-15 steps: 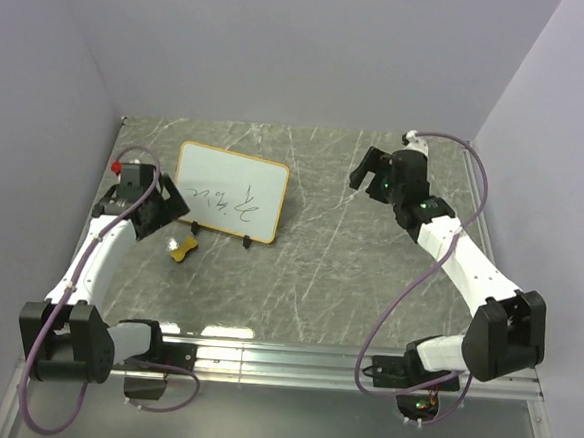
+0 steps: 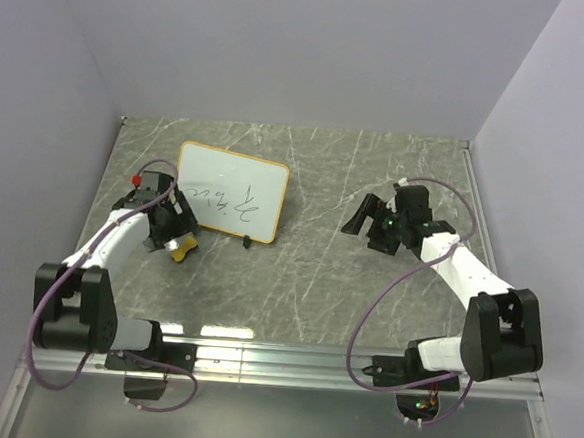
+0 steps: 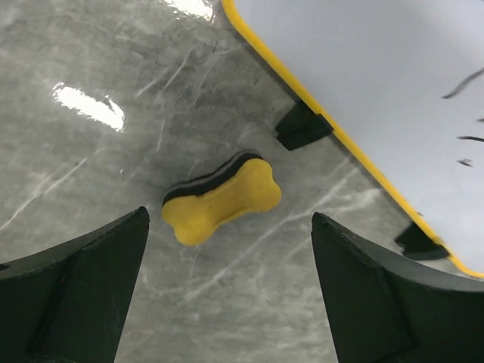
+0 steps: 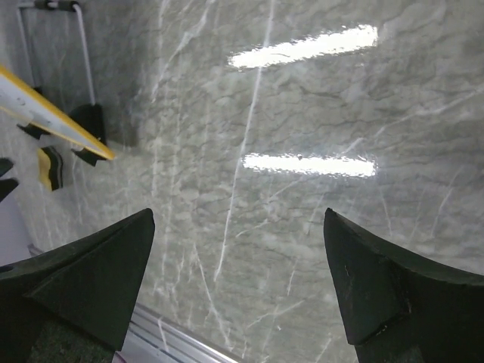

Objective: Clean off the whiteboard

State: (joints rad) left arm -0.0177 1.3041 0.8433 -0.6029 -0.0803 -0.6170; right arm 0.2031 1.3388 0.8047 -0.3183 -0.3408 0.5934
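Just in front of the whiteboard (image 2: 230,183), toward its left end, the left end effector (image 2: 174,239) has descended over the yellow eraser (image 3: 221,199), jaws wide and straddling it; we judge a grasp imminent. Right of the whiteboard, which stands still scribbled on the tabletop (image 2: 376,170), the right end effector (image 2: 364,216) has lowered, equally wide

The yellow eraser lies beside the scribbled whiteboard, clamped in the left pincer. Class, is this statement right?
Not quite: the left wrist view shows the left pincer open, its fingers either side of the eraser without touching it. The eraser does lie beside the scribbled whiteboard.
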